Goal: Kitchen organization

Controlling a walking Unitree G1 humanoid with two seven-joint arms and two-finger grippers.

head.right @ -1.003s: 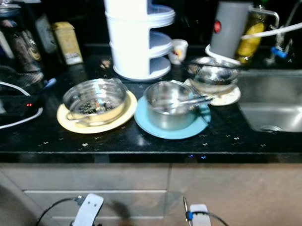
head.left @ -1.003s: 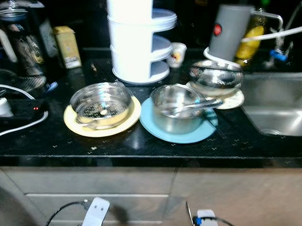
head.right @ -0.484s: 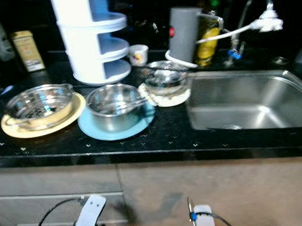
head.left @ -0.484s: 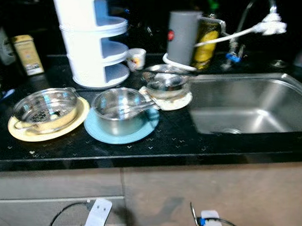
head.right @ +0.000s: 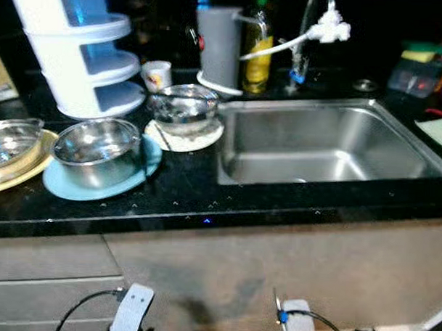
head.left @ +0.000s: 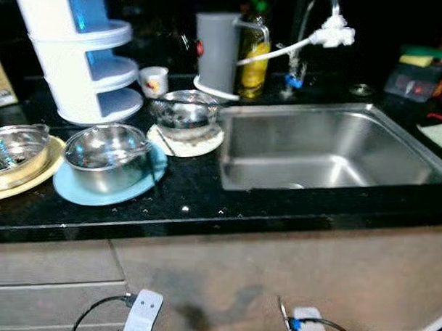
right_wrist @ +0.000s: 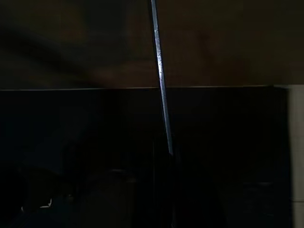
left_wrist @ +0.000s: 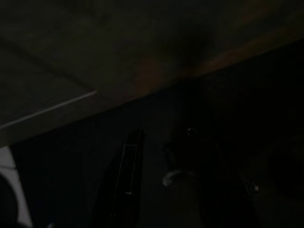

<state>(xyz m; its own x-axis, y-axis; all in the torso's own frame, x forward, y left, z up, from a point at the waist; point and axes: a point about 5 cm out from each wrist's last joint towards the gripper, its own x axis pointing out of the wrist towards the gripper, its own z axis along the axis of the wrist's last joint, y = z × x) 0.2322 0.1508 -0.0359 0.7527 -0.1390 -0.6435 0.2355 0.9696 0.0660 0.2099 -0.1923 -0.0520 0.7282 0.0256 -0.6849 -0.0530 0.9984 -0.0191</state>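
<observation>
While both arms hang low by cabinet, right claw holds thin metal utensil, left claw state cannot tell; steel bowl [head.left: 105, 147] on blue plate [head.left: 75, 193], 9 o'clock of sink [head.left: 331, 144]; risk: blind reach knocks stacked bowl [head.left: 183, 110] at 11 o'clock off counter [head.left: 205, 208]

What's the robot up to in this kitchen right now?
The right gripper is holding a long, thin metal utensil at the moment. The robot faces a dark counter with both arms hanging low in front of the cabinets. On the counter, beside the sink, stand three steel bowls: one on a blue plate, one on a yellow plate and one on a pale plate. Behind them stand a white tiered rack, a small cup and a grey jug.
</observation>
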